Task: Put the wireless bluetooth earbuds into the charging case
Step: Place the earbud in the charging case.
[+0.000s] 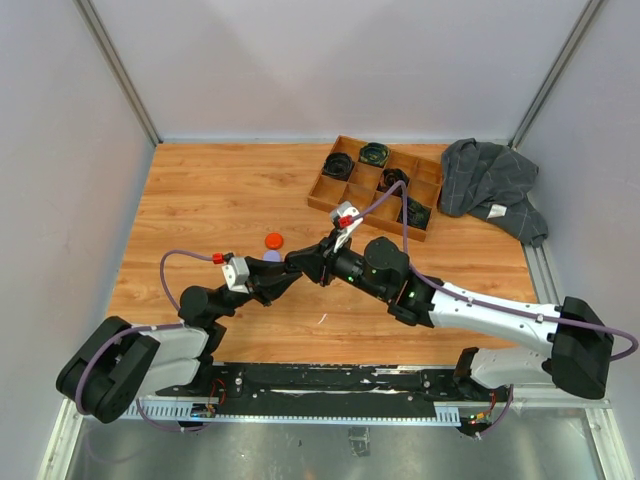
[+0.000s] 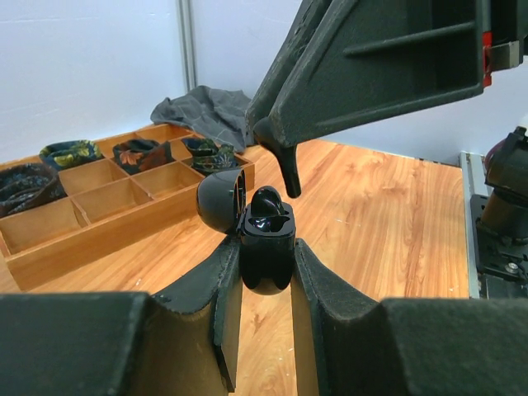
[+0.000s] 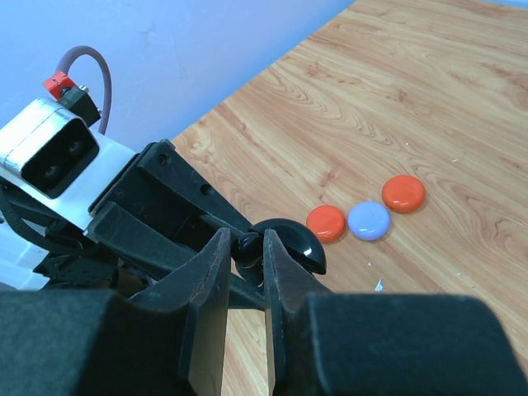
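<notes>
R end effector (image 3: pixel 246 249) at blk earbud (image 3: pixel 246 243), open case (image 3: pixel 295 246), 3 round cases (image 3: pixel 368 220)

Overhead camera, high behind the arm bases (image 1: pixel 490 365), looks down on the whole table (image 1: pixel 220 190), wooden tray (image 1: pixel 325 196) at one o'clock. Left wrist camera faces that tray at ten o'clock, close up. Right wrist camera looks down. Both wrist views share the charging case (image 2: pixel 264 252), close.

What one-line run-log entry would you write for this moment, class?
left gripper: shut on case, lid open | right gripper: shut on bud at case mouth | bud seated: cannot tell
</notes>
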Robot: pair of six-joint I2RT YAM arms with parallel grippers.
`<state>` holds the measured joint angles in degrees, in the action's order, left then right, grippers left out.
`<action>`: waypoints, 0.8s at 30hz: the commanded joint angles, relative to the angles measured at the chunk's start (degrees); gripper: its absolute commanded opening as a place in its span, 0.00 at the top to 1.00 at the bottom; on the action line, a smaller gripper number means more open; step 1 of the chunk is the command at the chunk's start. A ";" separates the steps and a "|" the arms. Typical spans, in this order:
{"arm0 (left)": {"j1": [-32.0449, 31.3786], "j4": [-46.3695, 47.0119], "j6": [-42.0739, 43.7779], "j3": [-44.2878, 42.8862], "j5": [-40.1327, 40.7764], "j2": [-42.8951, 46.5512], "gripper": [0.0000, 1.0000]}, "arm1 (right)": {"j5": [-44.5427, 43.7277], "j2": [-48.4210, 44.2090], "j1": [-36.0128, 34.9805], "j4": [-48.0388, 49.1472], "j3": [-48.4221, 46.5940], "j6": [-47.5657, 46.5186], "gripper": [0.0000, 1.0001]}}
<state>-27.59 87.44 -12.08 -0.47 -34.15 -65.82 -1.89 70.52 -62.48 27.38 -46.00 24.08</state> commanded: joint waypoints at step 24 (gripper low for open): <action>-0.27 6.55 0.16 4.42 3.13 3.26 0.89 | -1.34 2.72 -1.76 8.66 4.62 3.55 0.85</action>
<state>-27.59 87.33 -12.27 -0.47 -33.06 -64.29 -3.01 72.93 -62.50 34.98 -42.72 27.00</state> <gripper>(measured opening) 0.292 0.195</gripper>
